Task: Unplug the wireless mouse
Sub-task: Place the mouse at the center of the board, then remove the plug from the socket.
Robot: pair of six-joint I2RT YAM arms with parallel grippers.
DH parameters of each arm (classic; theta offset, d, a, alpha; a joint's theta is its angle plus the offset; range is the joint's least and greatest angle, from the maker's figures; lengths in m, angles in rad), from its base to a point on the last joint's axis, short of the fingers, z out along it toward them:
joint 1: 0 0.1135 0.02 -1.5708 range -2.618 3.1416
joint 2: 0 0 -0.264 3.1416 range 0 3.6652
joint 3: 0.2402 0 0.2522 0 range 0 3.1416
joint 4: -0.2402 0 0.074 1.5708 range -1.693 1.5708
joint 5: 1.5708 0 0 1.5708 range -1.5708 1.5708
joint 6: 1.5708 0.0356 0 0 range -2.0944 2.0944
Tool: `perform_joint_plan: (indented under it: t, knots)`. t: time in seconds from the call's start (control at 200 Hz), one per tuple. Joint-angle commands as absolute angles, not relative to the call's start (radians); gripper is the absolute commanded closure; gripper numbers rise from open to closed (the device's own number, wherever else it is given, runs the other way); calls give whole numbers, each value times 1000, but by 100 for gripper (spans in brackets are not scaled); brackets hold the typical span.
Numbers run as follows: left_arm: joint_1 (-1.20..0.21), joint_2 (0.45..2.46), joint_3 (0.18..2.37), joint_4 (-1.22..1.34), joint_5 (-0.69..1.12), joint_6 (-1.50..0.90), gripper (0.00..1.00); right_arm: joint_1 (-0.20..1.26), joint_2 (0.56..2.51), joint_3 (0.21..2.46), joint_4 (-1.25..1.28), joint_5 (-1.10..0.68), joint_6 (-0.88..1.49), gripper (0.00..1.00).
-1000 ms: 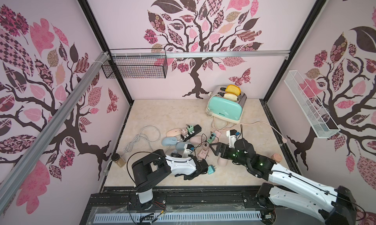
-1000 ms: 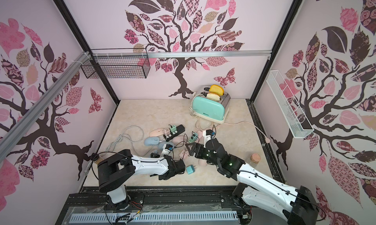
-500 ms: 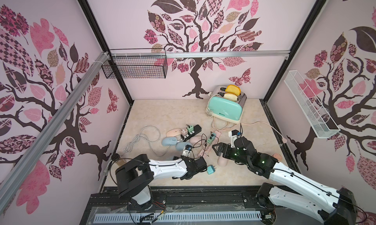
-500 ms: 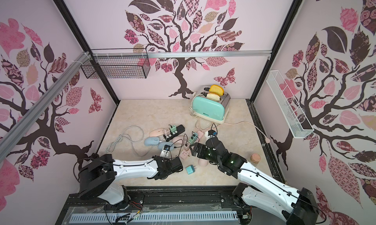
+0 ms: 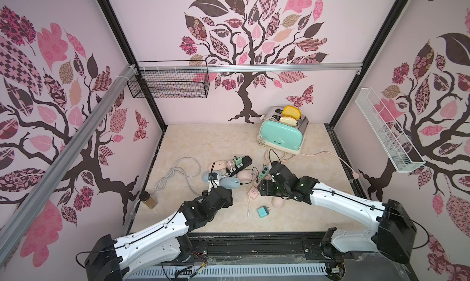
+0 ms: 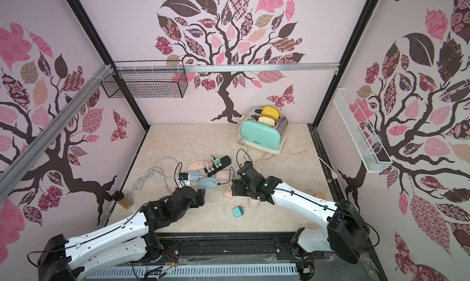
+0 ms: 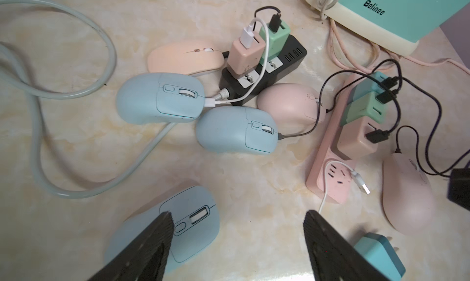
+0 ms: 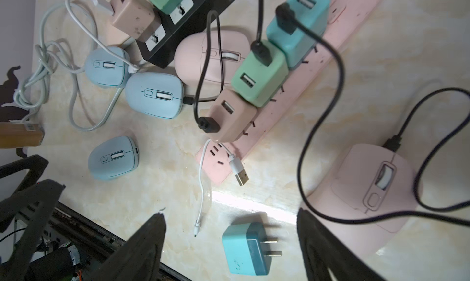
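A light blue mouse (image 7: 189,203) (image 8: 113,158) with no cable in it lies on the marble floor, partly behind one finger of my left gripper (image 7: 237,216) (image 5: 223,193), which is open and holds nothing. A loose white cable (image 8: 202,190) (image 7: 328,190) lies with its USB end on the pink power strip (image 7: 325,145) (image 5: 253,192). My right gripper (image 8: 230,215) (image 5: 264,188) is open above a teal charger (image 8: 245,249) (image 5: 263,212) lying unplugged. Two more blue mice (image 7: 157,96) (image 7: 234,129) and pink mice (image 7: 287,101) (image 8: 368,190) still have cables in them.
A black power strip (image 7: 274,71) carries pink and green chargers, with a flat peach mouse (image 7: 183,56) beside it. A mint toaster (image 5: 282,137) stands at the back. A thick pale cable (image 5: 178,170) loops on the left, near a small brown bottle (image 5: 148,199).
My left gripper has opened wide and drawn back to the left, away from the teal charger. The right gripper has stayed open and moved a little to the left.
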State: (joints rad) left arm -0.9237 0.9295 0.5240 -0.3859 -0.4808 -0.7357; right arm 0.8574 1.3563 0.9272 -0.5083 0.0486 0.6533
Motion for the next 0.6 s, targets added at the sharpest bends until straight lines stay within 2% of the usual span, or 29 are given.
perform_joint_plan:
  t: [0.0,0.14,0.295,0.465,0.595]
  knots:
    - [-879,960,508,-232,-413,-703,18,887,1449,1032,-556,150,722,18]
    - [-834,1054,490,-77,-308,-685,21,875,1542,1123,-610,214,749,21]
    - [-833,1243,539,73,-241,-698,27,833,1623,1198,-651,200,750,25]
    - [-831,1425,588,208,-204,-701,27,830,1706,1232,-664,217,796,26]
    - [-832,1487,594,262,-160,-706,26,830,1754,1262,-668,238,806,30]
